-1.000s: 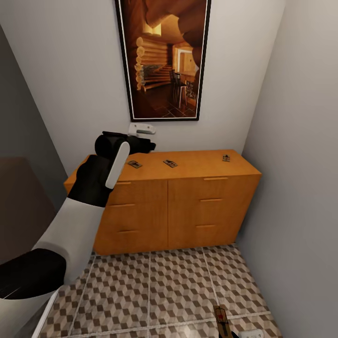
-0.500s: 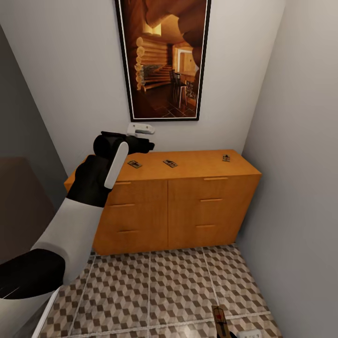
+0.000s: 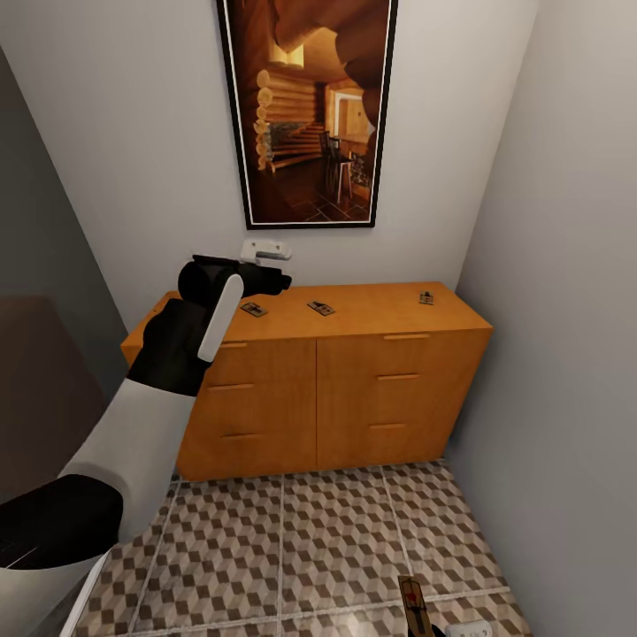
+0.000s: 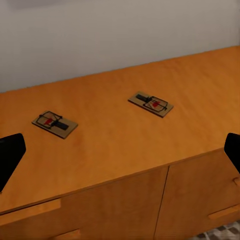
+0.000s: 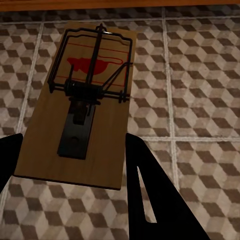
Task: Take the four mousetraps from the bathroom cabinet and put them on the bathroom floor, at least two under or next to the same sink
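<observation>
Step in hand, as judged: reaching for another trap on the cabinet (image 3: 354, 372).

Left pincer (image 4: 120, 152) hangs spread wide above the front of the worktop (image 4: 115, 150), gripping nothing, dark fingertips (image 4: 10, 157) at either edge of the left wrist view. Three mousetraps lie flat on that worktop, well apart: nearest mousetrap (image 4: 55, 124), middle mousetrap (image 4: 151, 104), and far mousetrap (image 3: 426, 298) close to the end by the side wall.

Right pincer (image 5: 75, 170) sits low over the bathroom floor (image 3: 292, 540), closed, by the look of it, on the long edges of the fourth mousetrap (image 5: 82, 105), wire and red mark facing up.

To do it well:
- Pick the nearest mousetrap; needs the shortest reach.
- Bring the open pincer straight over the board and turn the wrist so the fingers straddle its short width.
- Lower until the tips nearly touch the wood, then close on the bare wooden edges, clear of the wire bar.
- Lift straight up before swinging away; avoids dragging the board off the front edge.
- Keep the right arm quiet meanwhile, so that its load does not slip.

Against the head view of a second ago: left pincer sits a touch lower and nearer the worktop, wrist barely shifted. Looks the same otherwise: all three boards in place, camera unmoved, fourth trap low at the frame's bottom edge.
</observation>
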Tool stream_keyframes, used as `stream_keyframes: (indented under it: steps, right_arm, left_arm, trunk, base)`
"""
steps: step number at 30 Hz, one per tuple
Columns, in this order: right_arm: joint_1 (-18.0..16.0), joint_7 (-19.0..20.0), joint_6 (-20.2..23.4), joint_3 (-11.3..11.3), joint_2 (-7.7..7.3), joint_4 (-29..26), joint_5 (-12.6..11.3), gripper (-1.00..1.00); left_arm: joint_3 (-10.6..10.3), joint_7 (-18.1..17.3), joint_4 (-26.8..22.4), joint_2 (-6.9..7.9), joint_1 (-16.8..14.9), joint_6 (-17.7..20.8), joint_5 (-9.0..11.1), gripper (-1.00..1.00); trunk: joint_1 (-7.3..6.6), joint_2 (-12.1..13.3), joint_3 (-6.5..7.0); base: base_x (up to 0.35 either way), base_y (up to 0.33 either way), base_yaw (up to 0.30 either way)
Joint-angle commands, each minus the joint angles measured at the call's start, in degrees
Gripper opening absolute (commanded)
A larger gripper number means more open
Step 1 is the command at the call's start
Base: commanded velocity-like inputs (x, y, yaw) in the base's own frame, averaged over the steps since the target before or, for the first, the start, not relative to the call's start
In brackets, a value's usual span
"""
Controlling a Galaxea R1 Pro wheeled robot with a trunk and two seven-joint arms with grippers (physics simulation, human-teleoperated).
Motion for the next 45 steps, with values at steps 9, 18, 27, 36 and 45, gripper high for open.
stream_keyframes:
  steps: [9, 18, 27, 36, 45]
  right_arm:
    - [-0.04, 0.61, -0.3, 0.39, -0.04, 0.05, -0.85, -1.0]
    - [-0.04, 0.61, -0.23, 0.39, -0.02, 0.07, -0.87, -1.0]
    - [-0.04, 0.61, -0.24, 0.39, -0.02, 0.11, -0.87, -1.0]
    - [-0.04, 0.61, -0.23, 0.39, -0.06, 0.12, -0.86, -1.0]
    - [-0.04, 0.61, -0.28, 0.39, -0.04, 0.13, -0.86, -1.0]
  left_arm:
    - [-0.05, 0.54, -0.11, -0.06, 1.35, 0.04, 0.55, 1.0]
    - [-0.05, 0.53, -0.14, -0.05, 1.53, 0.03, 0.55, 1.0]
    - [-0.05, 0.53, -0.14, -0.05, 1.56, 0.02, 0.55, 1.0]
    - [-0.05, 0.57, -0.05, -0.04, 1.56, 0.02, 0.55, 1.0]
    - [-0.05, 0.52, -0.13, -0.06, 2.35, -0.04, 0.55, 1.0]
  trunk:
    - [0.0, -0.03, -0.05]
    - [0.0, -0.03, -0.05]
    - [0.0, -0.03, -0.05]
    - [0.0, -0.03, -0.05]
    - [0.0, -0.03, -0.05]
  base:
    - [0.0, 0.0, 0.001]
    - [0.0, 0.0, 0.157]
    - [0.0, 0.0, 0.277]
    - [0.0, 0.0, 0.286]
    - [0.0, 0.0, 0.137]
